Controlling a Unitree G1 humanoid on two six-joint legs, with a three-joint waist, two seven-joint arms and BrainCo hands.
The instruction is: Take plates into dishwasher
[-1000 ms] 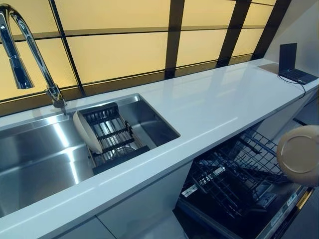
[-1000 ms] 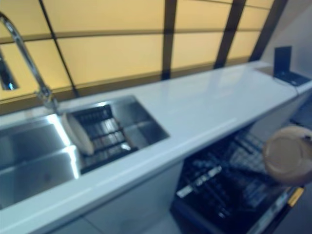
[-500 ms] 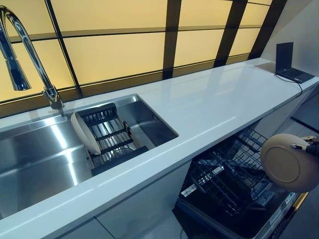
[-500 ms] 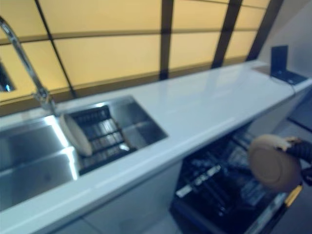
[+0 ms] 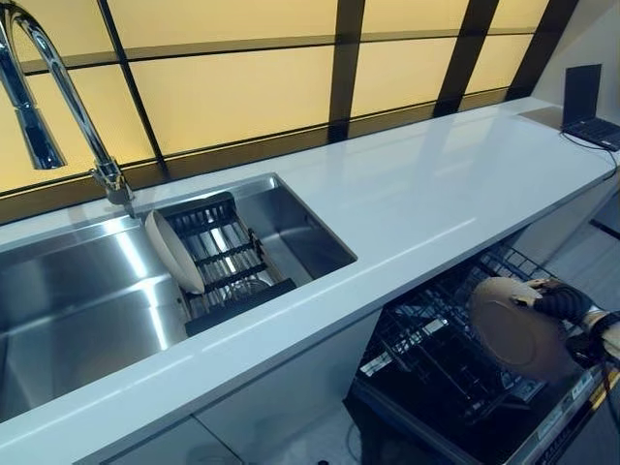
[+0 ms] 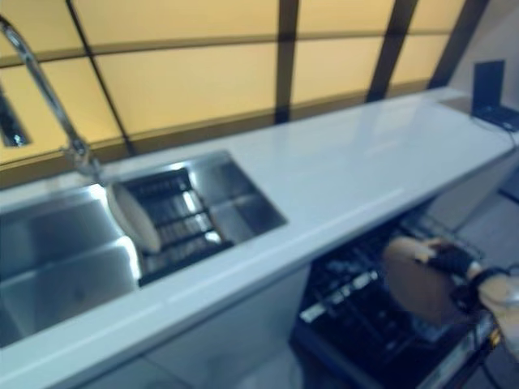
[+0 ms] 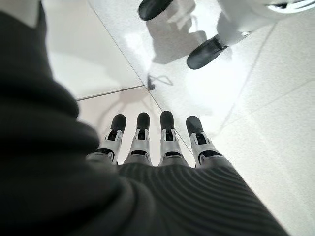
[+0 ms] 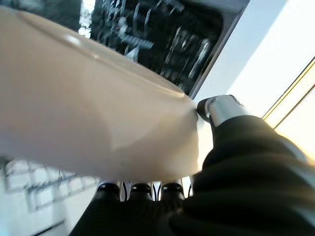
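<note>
My right hand (image 5: 565,305) is shut on a beige plate (image 5: 513,327), thumb on its rim, and holds it tilted on edge above the black wire rack (image 5: 438,356) of the open dishwasher under the counter. In the right wrist view the plate (image 8: 83,103) fills most of the picture, with my thumb (image 8: 216,109) pinching its edge and the rack (image 8: 157,34) beyond. A second beige plate (image 5: 172,252) stands on edge in the dish rack (image 5: 225,263) in the sink. My left hand (image 7: 152,142) hangs with straight fingers over the floor, holding nothing.
A steel sink (image 5: 87,300) with a tall tap (image 5: 58,97) is set in the long white counter (image 5: 426,194). A dark laptop (image 5: 591,111) sits at the counter's far right end. The dishwasher door (image 5: 552,436) lies open below the rack.
My right hand has carried the plate leftward and lower, from beside the dishwasher to over its rack. The camera has shifted a little.
</note>
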